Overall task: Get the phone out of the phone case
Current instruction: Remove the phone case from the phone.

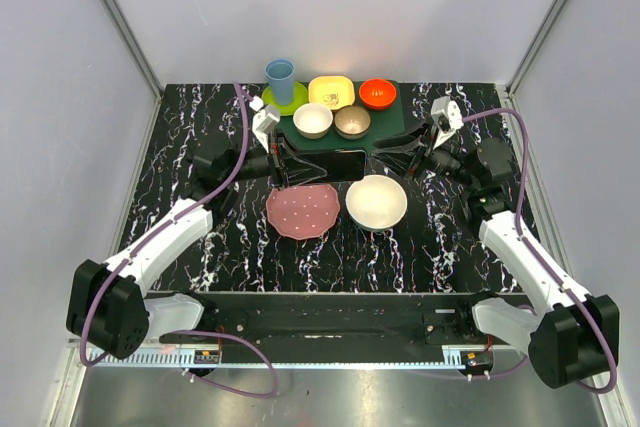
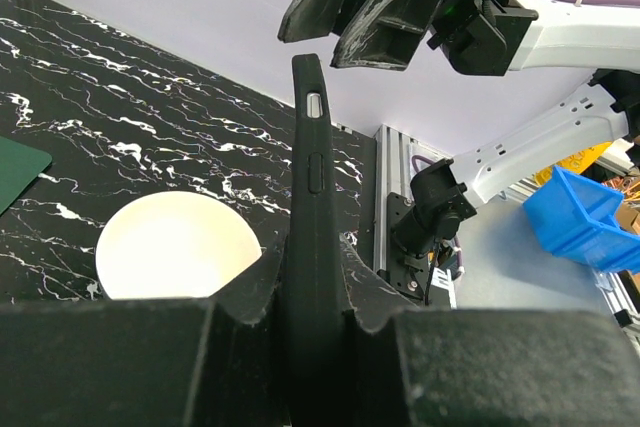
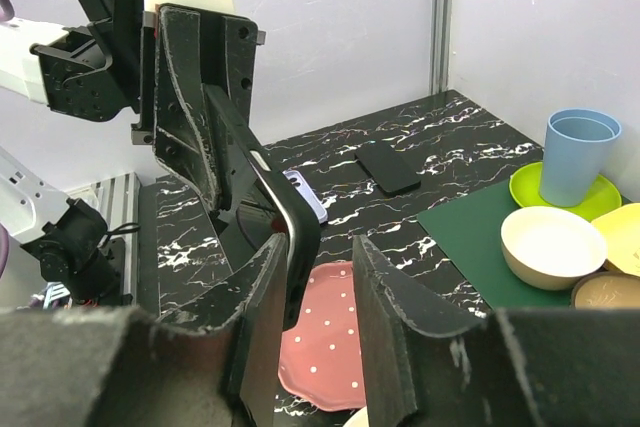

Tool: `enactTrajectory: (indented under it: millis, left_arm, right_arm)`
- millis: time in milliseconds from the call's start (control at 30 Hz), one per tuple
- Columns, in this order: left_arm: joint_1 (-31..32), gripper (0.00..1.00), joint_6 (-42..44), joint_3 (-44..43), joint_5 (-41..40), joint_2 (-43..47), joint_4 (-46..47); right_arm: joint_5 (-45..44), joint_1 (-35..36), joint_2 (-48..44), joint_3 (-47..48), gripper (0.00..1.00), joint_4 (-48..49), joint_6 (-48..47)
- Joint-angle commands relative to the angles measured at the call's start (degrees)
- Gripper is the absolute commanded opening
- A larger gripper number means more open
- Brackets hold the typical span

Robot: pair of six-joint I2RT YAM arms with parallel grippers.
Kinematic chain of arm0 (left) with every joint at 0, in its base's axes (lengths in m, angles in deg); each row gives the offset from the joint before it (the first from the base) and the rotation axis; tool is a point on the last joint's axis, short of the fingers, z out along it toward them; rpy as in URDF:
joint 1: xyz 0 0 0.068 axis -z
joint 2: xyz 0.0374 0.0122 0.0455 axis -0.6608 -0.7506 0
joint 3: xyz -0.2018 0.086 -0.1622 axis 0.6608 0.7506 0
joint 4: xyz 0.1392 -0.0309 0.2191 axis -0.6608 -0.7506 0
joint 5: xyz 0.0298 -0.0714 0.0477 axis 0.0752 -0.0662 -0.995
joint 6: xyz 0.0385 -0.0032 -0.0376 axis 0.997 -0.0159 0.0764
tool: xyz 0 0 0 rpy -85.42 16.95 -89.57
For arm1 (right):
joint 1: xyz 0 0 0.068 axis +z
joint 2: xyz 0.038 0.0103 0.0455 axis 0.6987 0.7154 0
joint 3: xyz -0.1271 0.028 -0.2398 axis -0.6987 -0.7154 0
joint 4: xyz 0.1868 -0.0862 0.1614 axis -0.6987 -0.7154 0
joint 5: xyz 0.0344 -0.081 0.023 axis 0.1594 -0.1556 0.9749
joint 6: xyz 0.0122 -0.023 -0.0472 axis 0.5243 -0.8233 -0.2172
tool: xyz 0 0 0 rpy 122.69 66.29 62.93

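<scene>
Tabletop (image 1: 440,237): black, marbled and hard, so anything dropped lands on it or on crockery. Pink plate (image 1: 303,210): flat and speckled, used here as the reference for all positions. A white dish (image 1: 376,201) sits just to its right. Phone (image 1: 337,162): a dark slab held in the air over the pink plate's far edge, turned on its edge and running left to right. Phone case (image 3: 308,199): black, seen as the dark edge around the phone in the right wrist view. The phone probably sits fully inside it, though that view is too poor to be sure. Left fingers (image 2: 180,357): clamped on the end of the cased phone toward the pink plate's left side, and its only support. Right fingers (image 3: 400,337): apart at the free end, beyond the pink plate's far right, with nothing clamped between them. Hazards, as judged:
1. The left clamp may press shell and handset together, so a pull from the right drags both and nothing separates.
2. The right fingers may catch the rim as well as the phone, with the same result.
3. With only one end held, a push at the free end could twist the phone through the left fingers and drop it onto the pink plate or white dish.
4. The shell may let go suddenly, freeing the phone before anything has hold of it.
</scene>
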State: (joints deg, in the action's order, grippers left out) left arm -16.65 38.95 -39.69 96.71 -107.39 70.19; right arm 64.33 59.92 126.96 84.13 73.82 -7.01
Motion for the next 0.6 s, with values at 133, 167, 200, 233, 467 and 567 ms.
enactTrajectory:
  millis: [133,167,200,233,467,567]
  left_arm:
    - [-0.1,0.0,-2.5,-3.0,1.0,1.3,7.6]
    - [-0.1,0.0,-2.5,-3.0,1.0,1.3,7.6]
    - [-0.1,0.0,-2.5,-3.0,1.0,1.4,7.6]
    - [-0.1,0.0,-2.5,-3.0,1.1,1.3,7.6]
    - [-0.1,0.0,-2.4,-3.0,1.0,1.1,7.6]
    - [-0.1,0.0,-2.2,-3.0,0.8,1.2,7.4]
  right_arm:
    - [-2.1,-0.3,0.6,0.1,0.37,3.6,0.3]
    - [-2.2,-0.2,0.7,0.0,0.37,3.6,0.4]
    - [-2.3,-0.2,0.6,0.1,0.37,3.6,0.4]
    - [-2.5,-0.3,0.6,0.1,0.37,3.6,0.4]
    - [-2.3,-0.3,1.1,0.0,0.37,4.4,1.3]
    - [-2.0,-0.3,0.9,-0.1,0.37,4.9,1.7]
